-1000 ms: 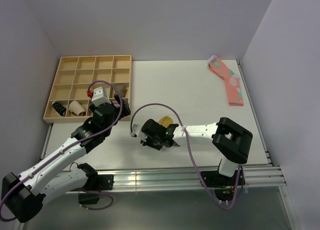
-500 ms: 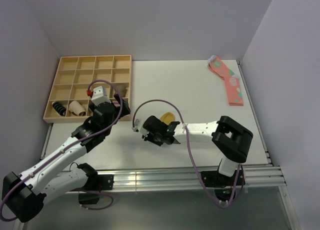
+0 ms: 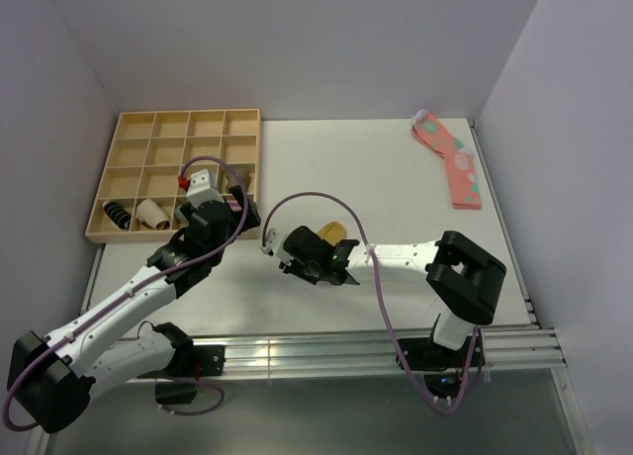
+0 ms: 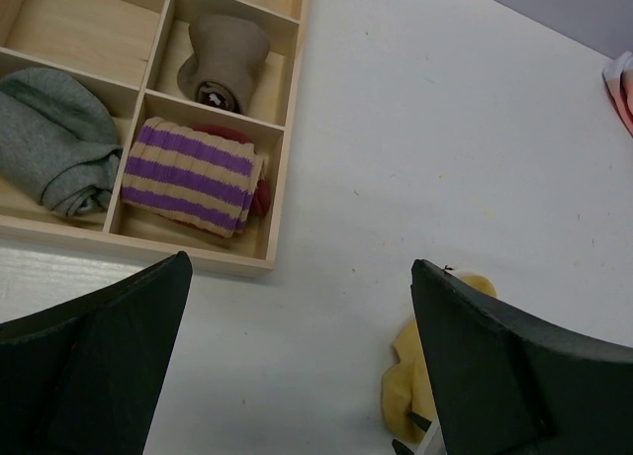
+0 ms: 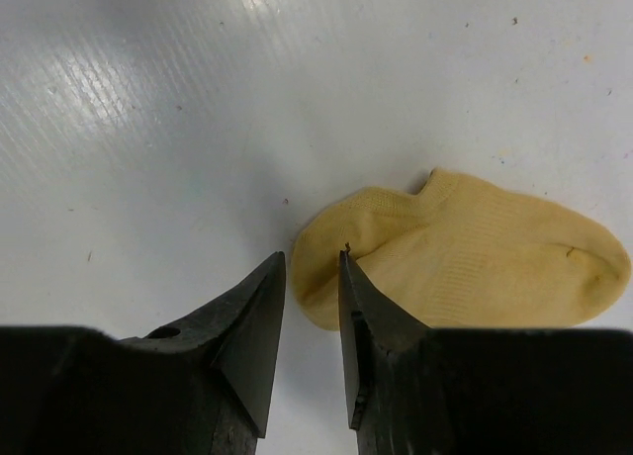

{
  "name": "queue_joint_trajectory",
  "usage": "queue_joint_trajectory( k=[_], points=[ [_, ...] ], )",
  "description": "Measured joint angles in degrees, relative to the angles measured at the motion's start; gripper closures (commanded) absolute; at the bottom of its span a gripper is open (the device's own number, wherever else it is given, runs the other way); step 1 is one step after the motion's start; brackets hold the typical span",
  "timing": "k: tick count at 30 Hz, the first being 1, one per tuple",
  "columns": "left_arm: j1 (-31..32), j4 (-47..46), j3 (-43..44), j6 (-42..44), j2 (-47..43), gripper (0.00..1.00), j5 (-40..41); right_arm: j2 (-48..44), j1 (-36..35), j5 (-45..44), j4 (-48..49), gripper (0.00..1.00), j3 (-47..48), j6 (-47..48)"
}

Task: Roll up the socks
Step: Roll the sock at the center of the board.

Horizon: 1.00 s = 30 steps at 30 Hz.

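One mustard-yellow sock (image 5: 475, 257) lies flat on the white table, mid-table in the top view (image 3: 333, 231). My right gripper (image 5: 313, 254) hovers at the sock's rounded end, jaws a narrow gap apart. One finger (image 5: 366, 307) is over the sock's edge and the other is over bare table; nothing is pinched between them. In the top view the right gripper (image 3: 318, 251) sits just left of the sock. My left gripper (image 4: 300, 264) is wide open and empty above the table, near the tray's corner (image 3: 237, 204). The sock (image 4: 407, 376) shows by its right finger.
A wooden compartment tray (image 3: 109, 233) stands at the back left and holds a purple-striped roll (image 4: 190, 175), a grey roll (image 4: 54, 138) and a brown roll (image 4: 226, 54). Pink spotted socks (image 3: 453, 163) lie at the far right.
The right gripper's jaws have parted slightly and it has shifted a little, showing more of the sock. The left gripper has barely moved, still wide open.
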<state>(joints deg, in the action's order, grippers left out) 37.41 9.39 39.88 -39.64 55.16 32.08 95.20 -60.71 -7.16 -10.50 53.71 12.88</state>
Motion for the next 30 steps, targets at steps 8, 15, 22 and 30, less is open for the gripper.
queue_joint_trajectory(
  k=[8, 15, 22, 30],
  points=[
    [-0.3, -0.1, 0.0, 0.0, 0.2, 0.01, -0.7, 0.2, 0.0, -0.5, 0.0, 0.63, 0.0, 0.0],
    [-0.7, -0.1, 0.0, 0.3, 0.5, 0.01, -0.8, 2.1, 0.3, 0.2, -1.0, 0.61, 0.0, -0.4],
    [-1.4, -0.2, 0.0, 1.0, 1.0, 0.0, -1.2, 3.0, 1.9, 2.2, -2.4, 0.57, 0.9, -1.1],
    [-2.2, -1.1, 0.0, 1.3, 1.9, 0.01, -2.1, 4.6, 5.4, 7.5, -5.2, 0.73, 3.5, -1.4]
  ],
)
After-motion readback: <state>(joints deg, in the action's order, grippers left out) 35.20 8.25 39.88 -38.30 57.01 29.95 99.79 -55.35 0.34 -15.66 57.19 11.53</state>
